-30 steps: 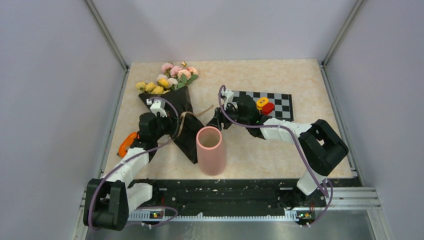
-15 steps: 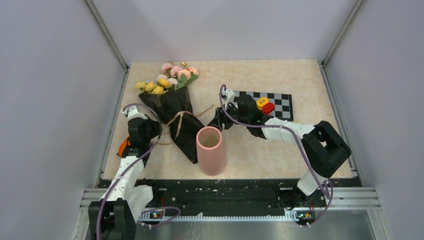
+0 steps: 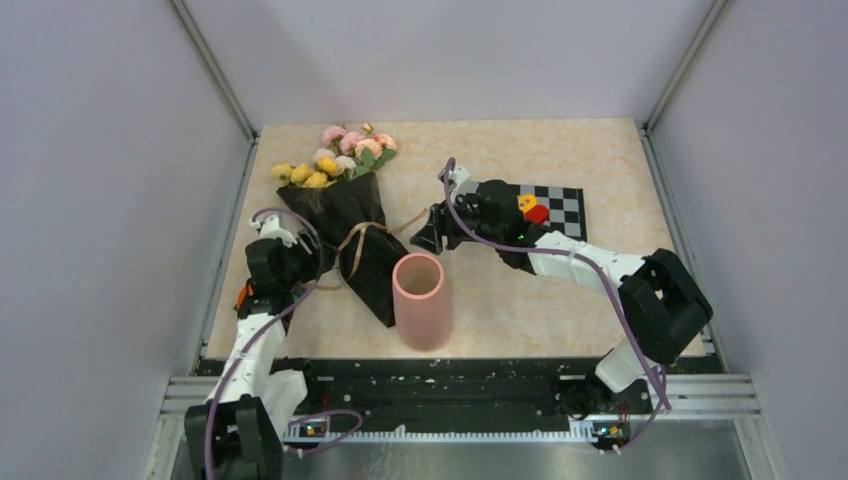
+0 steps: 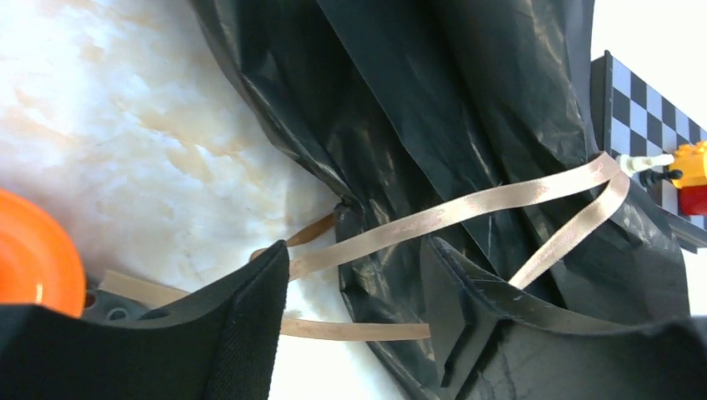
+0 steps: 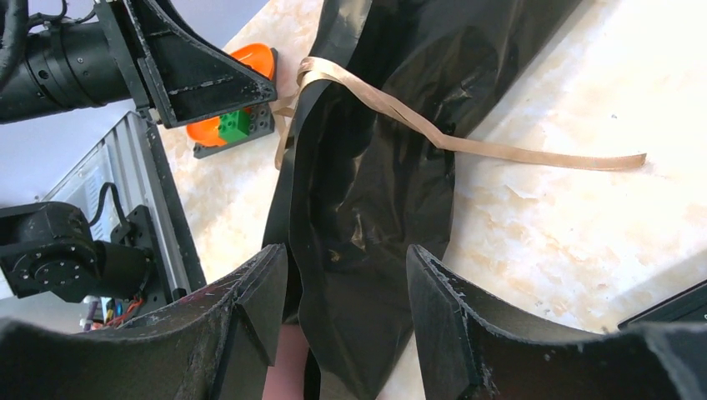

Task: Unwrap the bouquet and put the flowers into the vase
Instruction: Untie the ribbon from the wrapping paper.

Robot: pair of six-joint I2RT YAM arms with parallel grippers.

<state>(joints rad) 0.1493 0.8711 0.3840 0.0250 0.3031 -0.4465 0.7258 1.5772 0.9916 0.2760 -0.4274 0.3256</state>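
Observation:
The bouquet [image 3: 352,230] lies on the table in black crinkled wrapping [image 4: 467,108], and the pink, peach and yellow flowers [image 3: 335,160] stick out at its far end. A loose tan ribbon [image 3: 365,235] crosses the wrap. My left gripper [image 3: 300,268] is at the wrap's left edge. It is open, with ribbon strands [image 4: 375,329] running between its fingers [image 4: 258,308]. The pink vase [image 3: 420,300] stands upright by the wrap's near tip. My right gripper [image 3: 425,235] hovers open beyond the vase, just right of the wrap.
An orange object [image 3: 243,295] with a green block [image 5: 235,125] sits left of the left gripper. A checkered mat [image 3: 560,205] at the right carries a yellow block [image 3: 524,204] and a red block [image 3: 537,214]. Walls enclose the table on three sides.
My left arm has drawn back to the left edge of the wrap, and its gripper has gone from shut to open. The right gripper rose slightly.

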